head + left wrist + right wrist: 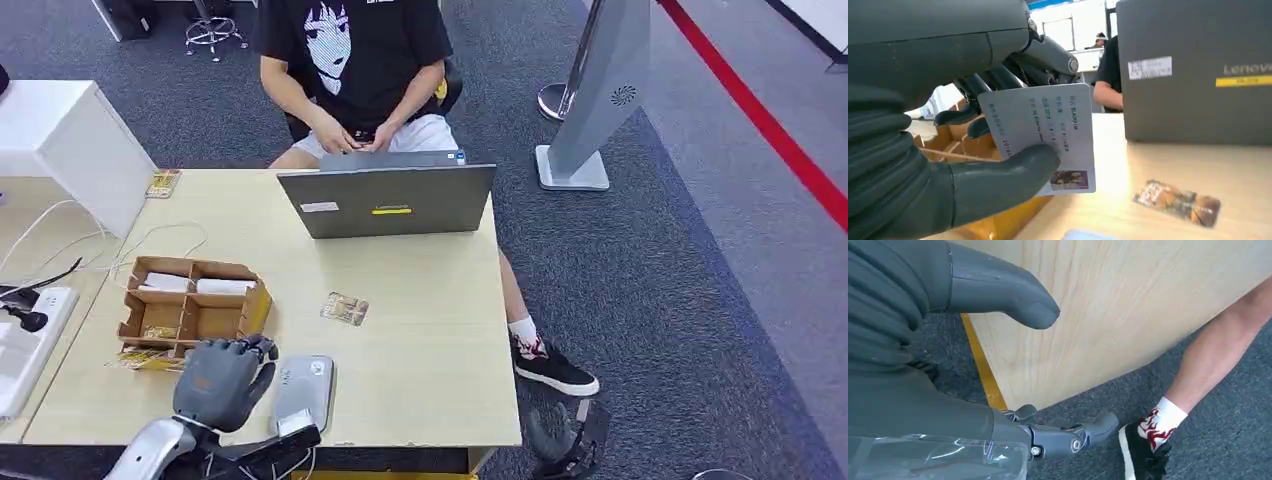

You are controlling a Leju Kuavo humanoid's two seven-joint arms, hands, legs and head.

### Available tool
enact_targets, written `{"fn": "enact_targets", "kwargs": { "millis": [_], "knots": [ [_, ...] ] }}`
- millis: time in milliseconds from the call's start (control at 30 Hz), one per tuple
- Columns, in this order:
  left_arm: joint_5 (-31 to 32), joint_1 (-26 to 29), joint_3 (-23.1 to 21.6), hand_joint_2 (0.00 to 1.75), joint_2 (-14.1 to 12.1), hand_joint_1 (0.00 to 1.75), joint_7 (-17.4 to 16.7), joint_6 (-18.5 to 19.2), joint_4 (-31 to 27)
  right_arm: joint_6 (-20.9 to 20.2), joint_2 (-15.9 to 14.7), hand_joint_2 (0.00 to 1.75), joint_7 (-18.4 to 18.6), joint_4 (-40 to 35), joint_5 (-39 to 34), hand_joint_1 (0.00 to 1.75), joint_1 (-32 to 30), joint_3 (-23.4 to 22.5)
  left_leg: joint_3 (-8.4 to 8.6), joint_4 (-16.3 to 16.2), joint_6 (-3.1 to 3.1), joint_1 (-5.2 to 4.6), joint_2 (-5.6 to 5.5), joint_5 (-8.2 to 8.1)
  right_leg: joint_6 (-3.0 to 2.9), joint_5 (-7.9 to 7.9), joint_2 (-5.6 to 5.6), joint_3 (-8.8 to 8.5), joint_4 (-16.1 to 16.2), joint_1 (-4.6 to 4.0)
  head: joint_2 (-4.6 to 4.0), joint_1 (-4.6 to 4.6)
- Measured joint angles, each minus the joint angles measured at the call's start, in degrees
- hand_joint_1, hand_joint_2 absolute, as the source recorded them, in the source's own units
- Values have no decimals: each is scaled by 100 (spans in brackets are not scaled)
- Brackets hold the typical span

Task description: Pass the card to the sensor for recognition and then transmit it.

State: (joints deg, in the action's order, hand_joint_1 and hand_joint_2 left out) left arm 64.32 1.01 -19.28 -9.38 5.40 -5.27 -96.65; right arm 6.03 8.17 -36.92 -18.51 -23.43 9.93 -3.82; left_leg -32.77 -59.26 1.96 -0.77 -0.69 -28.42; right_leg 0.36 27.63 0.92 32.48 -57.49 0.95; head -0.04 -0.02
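Note:
My left hand (222, 378) hovers over the near left part of the wooden table (430, 330), just left of the grey card sensor (304, 391). In the left wrist view that hand (938, 165) pinches a white card (1045, 135) with printed text and a small photo between thumb and fingers. A second, patterned card (344, 309) lies flat on the table in the middle (1178, 202). My right hand (973, 365) hangs below the table's edge with its fingers apart and nothing in it.
A cardboard tray (190, 300) with compartments sits by my left hand. A grey laptop (390, 200) stands at the far edge, a seated person (360, 70) behind it, their leg and shoe (1148, 440) beside the table. Cables and a white box lie at left.

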Motion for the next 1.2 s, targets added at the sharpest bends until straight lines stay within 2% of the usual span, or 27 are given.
{"fn": "enact_targets", "kwargs": {
  "millis": [333, 900, 1200],
  "knots": [
    [88, 78, -129, 175, 44, 175, -66, 153, 177, -59, 48, 175, 24, -48, 212, 0, -10, -182, 0, 0, 0, 0, 0, 0, 0, 0, 0, 0, 0, 0, 0, 2],
    [177, 185, -177, 175, 74, 175, -81, 188, 184, -31, 107, 175, -13, -105, 533, 0, -38, -286, 0, 0, 0, 1, 0, 0, 0, 0, 0, 0, 0, 0, 0, 0],
    [297, 132, -234, 175, 74, 175, -50, 393, 254, 79, 160, 175, -31, -136, 763, 0, -35, -286, 0, 0, 0, 1, 0, 0, 0, 0, 0, 0, 0, 0, 0, 2]
  ]
}}
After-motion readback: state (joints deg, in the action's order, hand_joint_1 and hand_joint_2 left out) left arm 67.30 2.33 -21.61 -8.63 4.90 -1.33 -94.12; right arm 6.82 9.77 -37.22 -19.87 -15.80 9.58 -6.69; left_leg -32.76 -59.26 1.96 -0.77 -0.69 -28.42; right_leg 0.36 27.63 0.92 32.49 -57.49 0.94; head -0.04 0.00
